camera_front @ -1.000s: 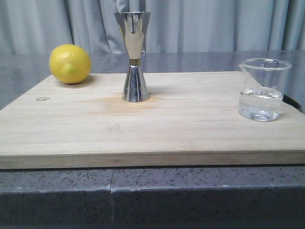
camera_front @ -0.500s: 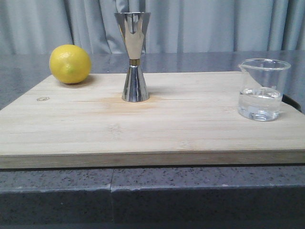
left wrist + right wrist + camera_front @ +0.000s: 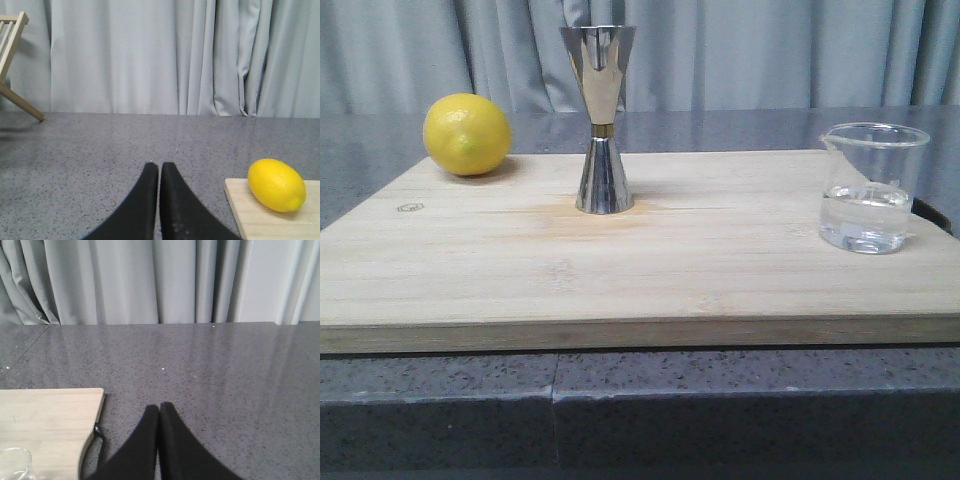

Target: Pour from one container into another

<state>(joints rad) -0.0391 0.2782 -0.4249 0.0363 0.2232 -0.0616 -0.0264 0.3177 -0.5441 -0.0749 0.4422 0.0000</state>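
We see the small clear glass beaker (image 3: 873, 188), part-filled, at the right of the pale wooden board (image 3: 650, 270); the tall shiny steel jigger (image 3: 601, 118) stands centre-far. Our left gripper (image 3: 159, 168) and right gripper (image 3: 159, 409) are both pinched together, empty. A careless reach could topple the narrow-waisted jigger or slosh the liquid.

wooden board (image 3: 720, 260) flat on grey speckled counter (image 3: 740, 400).

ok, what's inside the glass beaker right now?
The beaker holds clear liquid, filling roughly its lower half; nothing else shows inside. It stands upright on the wooden board.
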